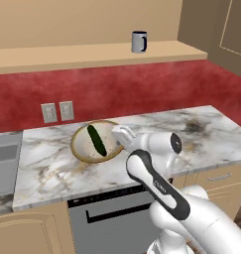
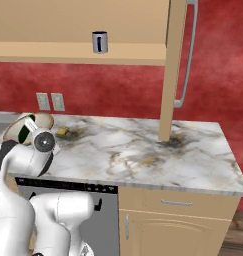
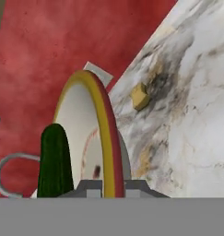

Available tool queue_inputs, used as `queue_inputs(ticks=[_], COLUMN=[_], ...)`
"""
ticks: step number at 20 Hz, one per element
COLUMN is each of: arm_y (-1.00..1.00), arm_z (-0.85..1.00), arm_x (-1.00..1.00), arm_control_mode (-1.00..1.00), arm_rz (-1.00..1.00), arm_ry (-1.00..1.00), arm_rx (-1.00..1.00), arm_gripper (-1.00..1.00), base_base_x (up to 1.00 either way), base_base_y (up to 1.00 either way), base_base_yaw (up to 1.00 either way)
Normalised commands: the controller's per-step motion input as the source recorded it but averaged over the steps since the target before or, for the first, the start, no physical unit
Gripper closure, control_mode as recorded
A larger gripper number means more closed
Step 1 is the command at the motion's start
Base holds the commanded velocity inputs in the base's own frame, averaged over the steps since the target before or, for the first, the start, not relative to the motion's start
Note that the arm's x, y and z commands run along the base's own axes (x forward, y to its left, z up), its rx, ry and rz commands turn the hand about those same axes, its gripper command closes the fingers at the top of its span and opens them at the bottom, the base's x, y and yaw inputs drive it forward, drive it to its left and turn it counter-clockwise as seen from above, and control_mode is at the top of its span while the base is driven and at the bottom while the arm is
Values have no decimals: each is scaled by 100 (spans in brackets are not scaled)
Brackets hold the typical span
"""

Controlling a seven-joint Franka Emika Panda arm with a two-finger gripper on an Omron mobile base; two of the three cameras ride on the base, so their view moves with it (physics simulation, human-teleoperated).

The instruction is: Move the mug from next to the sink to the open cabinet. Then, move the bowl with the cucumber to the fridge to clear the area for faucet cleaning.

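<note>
Legible markings: none.
We find a small pale mark on the dark band of the robot's forearm point(image 1: 160, 187) in the left base view, too small and blurred to read; no other text, label or number.

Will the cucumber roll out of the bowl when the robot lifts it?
Maybe. The cucumber lies loose inside the bowl, and its rounded shape probably rolls easily. The gripper pinches just one spot on the rim, and the bowl is shallow, so any tilt could let it slide out.
</note>
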Motion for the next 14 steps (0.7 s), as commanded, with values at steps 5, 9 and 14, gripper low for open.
queue_inputs(ticks=[5,9,14], arm_y=[-18,0,0], arm_z=[42,0,0], arm_x=[-17,-23,0], arm_control_mode=[-100,100,100], arm_rz=[-6,0,0], arm_ry=[1,0,0], arm_rx=[34,0,0], arm_gripper=[100,100,100], base_base_x=[0,-24,-76], base_base_y=[0,0,-1], base_base_yaw=[0,5,59])
